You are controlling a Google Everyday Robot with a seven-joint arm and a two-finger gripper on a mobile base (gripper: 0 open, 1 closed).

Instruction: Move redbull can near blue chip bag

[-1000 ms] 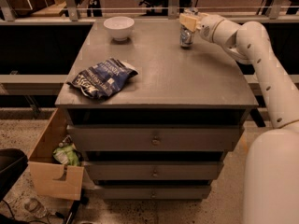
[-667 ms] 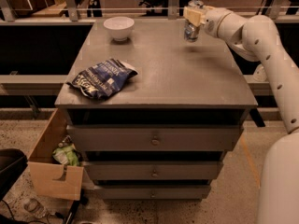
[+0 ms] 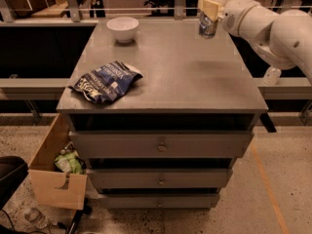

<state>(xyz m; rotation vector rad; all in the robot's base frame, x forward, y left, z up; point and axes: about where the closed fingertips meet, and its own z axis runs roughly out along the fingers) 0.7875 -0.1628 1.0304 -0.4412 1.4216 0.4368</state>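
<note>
Redbull can (image 3: 208,27): upright, clamped by the gripper over the far right corner of the cabinet top (image 3: 185,72). The silver lid shows above the fingers and the lower body below them. The base is clear of the cabinet top.
Gripper (image 3: 209,8): closed narrow around the can's upper body, with a tan pad (image 3: 206,6) across the can's near face; positioned above the far right corner of the cabinet top.
Arm (image 3: 265,26): white, reaching in from beyond the cabinet top's right edge.
White bowl (image 3: 123,28): standing at the far side of the cabinet top, left of centre, well apart from the can.
Blue chip bag (image 3: 105,81): crumpled, lying flat on the near left part of the cabinet top, well apart from the can.
Drawers (image 3: 161,144): three, stacked beneath the cabinet top, all shut.
Cardboard box (image 3: 53,182): on the floor below the cabinet top's left edge, open, with green packaging inside.
</note>
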